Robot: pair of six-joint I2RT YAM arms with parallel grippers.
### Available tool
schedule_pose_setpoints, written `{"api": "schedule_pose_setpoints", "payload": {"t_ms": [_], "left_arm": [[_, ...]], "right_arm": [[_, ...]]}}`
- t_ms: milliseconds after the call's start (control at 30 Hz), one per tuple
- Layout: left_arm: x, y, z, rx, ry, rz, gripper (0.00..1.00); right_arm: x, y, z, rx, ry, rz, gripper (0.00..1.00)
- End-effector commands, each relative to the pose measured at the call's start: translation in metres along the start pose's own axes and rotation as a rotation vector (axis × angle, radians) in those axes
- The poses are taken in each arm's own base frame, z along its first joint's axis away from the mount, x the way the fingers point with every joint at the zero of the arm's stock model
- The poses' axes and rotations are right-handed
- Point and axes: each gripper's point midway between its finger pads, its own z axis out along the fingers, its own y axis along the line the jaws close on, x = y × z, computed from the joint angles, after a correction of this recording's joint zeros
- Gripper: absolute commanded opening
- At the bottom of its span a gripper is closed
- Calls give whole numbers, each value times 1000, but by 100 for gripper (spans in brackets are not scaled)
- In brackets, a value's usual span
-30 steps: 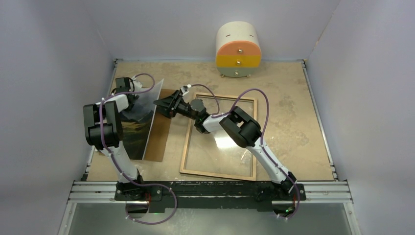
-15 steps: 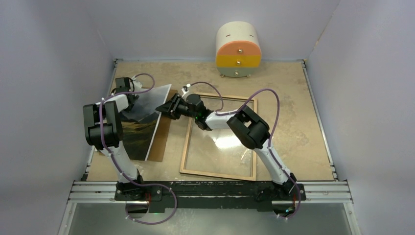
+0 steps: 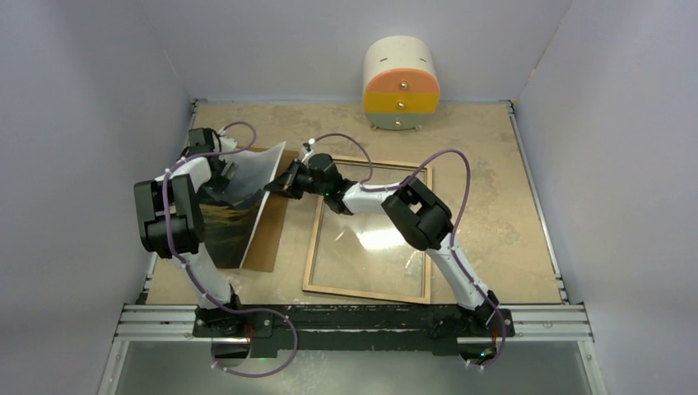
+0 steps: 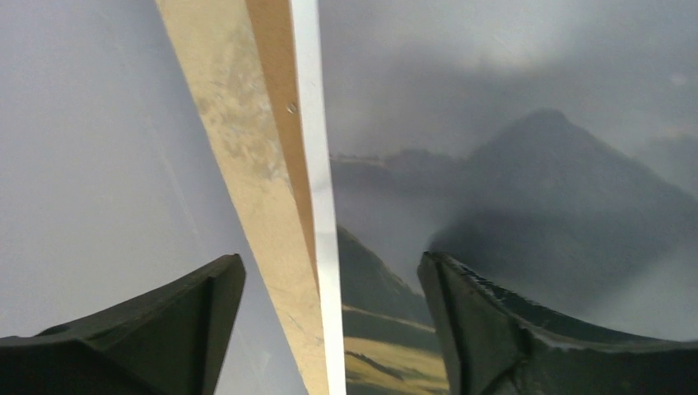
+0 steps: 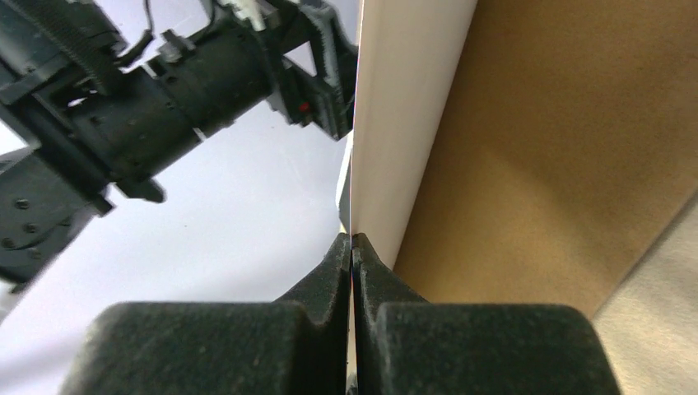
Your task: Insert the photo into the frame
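The photo (image 3: 240, 220), a dark landscape print, lies at the left over a brown backing board (image 3: 269, 239), its far right corner lifted. My right gripper (image 3: 276, 186) is shut on that raised edge; the right wrist view shows the jaws (image 5: 352, 239) pinching the thin sheet, its white back (image 5: 403, 123) facing the board (image 5: 560, 148). My left gripper (image 3: 221, 169) stands open astride the photo's left edge (image 4: 317, 164), its fingers (image 4: 331, 262) clear of the print (image 4: 510, 189). The frame (image 3: 311, 247) lies flat, wood side up, right of the board.
A round cabinet with orange and yellow drawers (image 3: 401, 82) stands at the back of the table. Grey walls close in on the left, back and right. The left arm (image 5: 165, 107) shows just beyond the photo in the right wrist view.
My right gripper has come down and shut on the photo's right edge. My left gripper has opened and let go of the photo, drawing back slightly.
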Motion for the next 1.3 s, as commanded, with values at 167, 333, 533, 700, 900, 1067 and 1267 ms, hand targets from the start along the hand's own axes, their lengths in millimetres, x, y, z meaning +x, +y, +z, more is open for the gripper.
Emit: {"api": "schedule_pose_setpoints", "payload": {"t_ms": [167, 333, 533, 700, 900, 1067, 1267], "left_arm": [[-9, 38, -79, 152, -60, -134, 97], [-20, 59, -119, 128, -141, -154, 99], [-28, 68, -146, 129, -219, -196, 100], [-31, 76, -153, 121, -249, -238, 100], [-31, 81, -150, 102, -267, -287, 100], [-31, 77, -149, 112, -267, -299, 100], [-27, 69, -149, 129, -279, -268, 100]], "right_arm": [[-31, 75, -40, -15, 3, -244, 0], [-43, 101, -80, 19, 4, -389, 0], [-56, 142, -153, 47, 10, -507, 0], [-73, 162, -225, -32, -1, -437, 0], [-90, 145, -291, 293, -77, -476, 0], [-93, 145, -366, 574, -198, -535, 0], [-102, 179, -484, 853, -464, -595, 0]]}}
